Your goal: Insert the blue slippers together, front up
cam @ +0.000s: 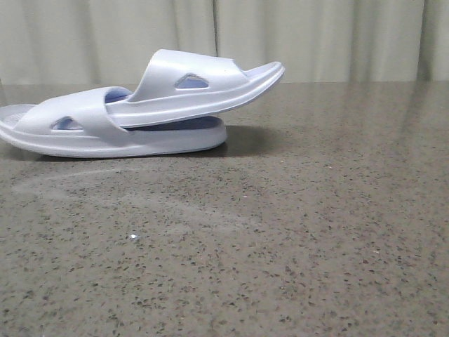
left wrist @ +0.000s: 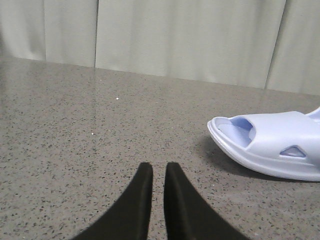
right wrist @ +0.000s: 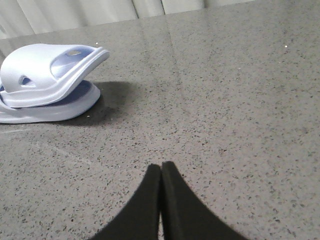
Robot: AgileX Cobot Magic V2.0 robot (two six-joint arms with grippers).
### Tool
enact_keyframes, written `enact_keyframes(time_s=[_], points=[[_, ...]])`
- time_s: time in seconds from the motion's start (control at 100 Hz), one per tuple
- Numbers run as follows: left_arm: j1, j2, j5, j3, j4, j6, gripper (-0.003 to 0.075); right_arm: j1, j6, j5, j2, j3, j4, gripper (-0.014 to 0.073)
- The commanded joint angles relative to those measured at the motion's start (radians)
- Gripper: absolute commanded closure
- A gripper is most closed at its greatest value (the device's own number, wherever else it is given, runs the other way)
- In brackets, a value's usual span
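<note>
The two blue slippers lie nested at the back left of the table. The lower slipper (cam: 105,140) lies flat on its sole. The upper slipper (cam: 196,88) is pushed in under the lower one's strap, and its free end tilts up to the right. The right wrist view shows the upper slipper (right wrist: 45,67) on the lower one (right wrist: 55,111). The left wrist view shows the lower slipper's other end (left wrist: 265,145). My left gripper (left wrist: 159,167) is empty, its jaws nearly together with a narrow gap. My right gripper (right wrist: 161,166) is shut and empty. Both are well away from the slippers and out of the front view.
The speckled grey stone table (cam: 280,246) stretches across the whole front and right. A pale curtain (cam: 316,35) hangs behind its far edge. The slippers cast a dark shadow (cam: 259,140) to their right.
</note>
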Motion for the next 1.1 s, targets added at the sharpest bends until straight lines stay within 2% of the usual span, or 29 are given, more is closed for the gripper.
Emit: enact_keyframes(time_s=[0.0,0.21,0.28,0.35,0.37,0.41,0.49,0.52,0.57,0.66,0.71,0.97,1.09], points=[[0.002,0.008,-0.069,0.009,-0.008,-0.007,0.0705,0.002,-0.003,-0.008,0.002,-0.024,0.019,0.0672],[0.002,0.008,-0.069,0.009,-0.008,-0.007,0.0705,0.002,-0.003,-0.014,0.002,-0.024,0.016,0.0672],[0.002,0.008,-0.069,0.009,-0.008,-0.007,0.0705,0.002,-0.003,-0.070,-0.002,-0.024,0.007,0.0672],[0.002,0.008,-0.069,0.009,-0.008,-0.007,0.0705,0.002,0.004,-0.136,-0.008,-0.024,-0.058,0.0672],[0.002,0.008,-0.069,0.009,-0.008,-0.007,0.0705,0.002,0.019,-0.154,-0.010,-0.024,-0.101,0.0672],[0.002,0.008,-0.069,0.009,-0.008,-0.007,0.0705,0.002,0.128,-0.190,-0.017,-0.022,-0.244,0.0672],[0.002,0.008,-0.069,0.009,-0.008,-0.007,0.0705,-0.009,0.494,-0.251,-0.038,-0.004,-0.600,0.0672],[0.002,0.008,-0.069,0.009,-0.008,-0.007,0.0705,-0.022,0.610,-0.261,-0.047,0.008,-0.756,0.0672],[0.002,0.008,-0.069,0.009,-0.008,-0.007,0.0705,-0.047,0.780,-0.261,-0.069,0.028,-0.943,0.0672],[0.002,0.008,-0.069,0.009,-0.008,-0.007,0.0705,-0.104,0.988,-0.252,-0.128,0.072,-1.164,0.0672],[0.002,0.008,-0.069,0.009,-0.008,-0.007,0.0705,-0.135,1.017,-0.245,-0.169,0.098,-1.203,0.0672],[0.002,0.008,-0.069,0.009,-0.008,-0.007,0.0705,-0.265,1.017,-0.278,-0.400,0.239,-1.241,0.0672],[0.002,0.008,-0.069,0.009,-0.008,-0.007,0.0705,-0.320,1.017,-0.177,-0.464,0.239,-1.265,0.0672]])
